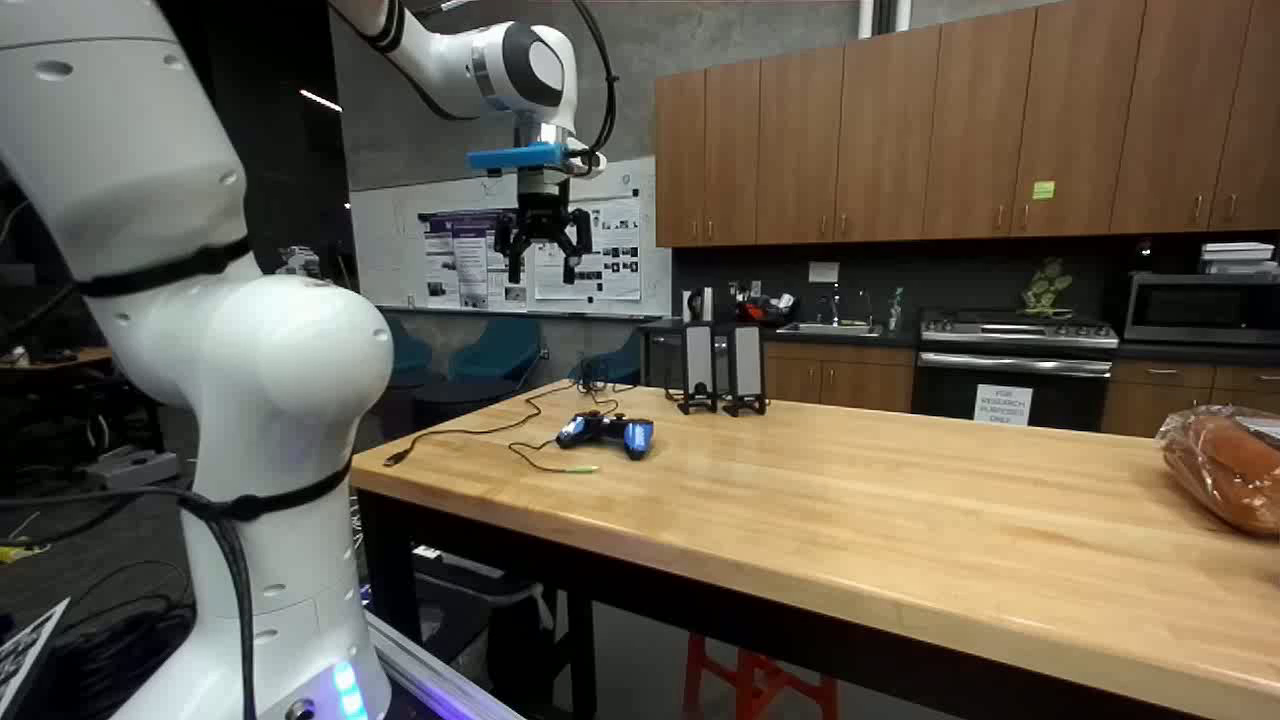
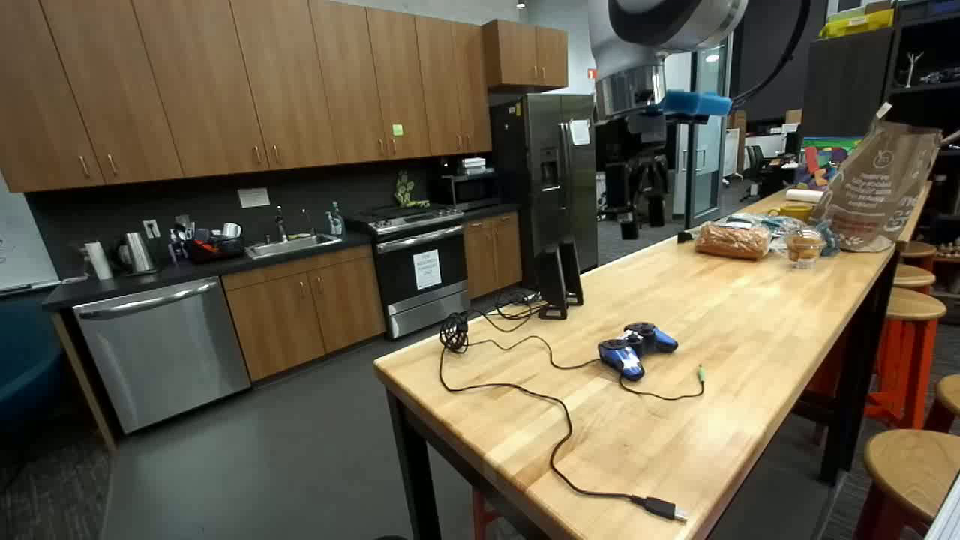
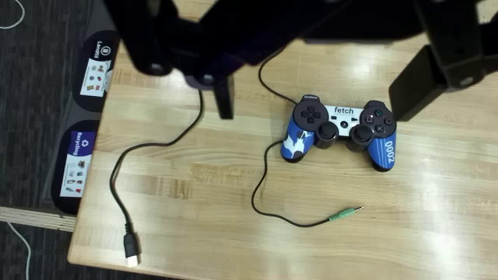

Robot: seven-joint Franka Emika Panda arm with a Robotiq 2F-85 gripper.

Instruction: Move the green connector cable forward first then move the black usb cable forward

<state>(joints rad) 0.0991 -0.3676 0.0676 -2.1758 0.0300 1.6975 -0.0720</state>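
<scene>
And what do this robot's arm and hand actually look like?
The arm is mostly white, smooth and rounded, with black straps around it and black cables looping near its end. A blue light strip glows low down. The hand is black, with two angular, jointed fingers; a bright blue piece juts out above it.

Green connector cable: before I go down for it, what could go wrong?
The green connector cable seems to run under the game controller, so moving it may drag the controller. The cable is thin, so the open gripper could miss it or hit the table. The black USB cable ends near the table's edge; a nudge might push it off.
</scene>
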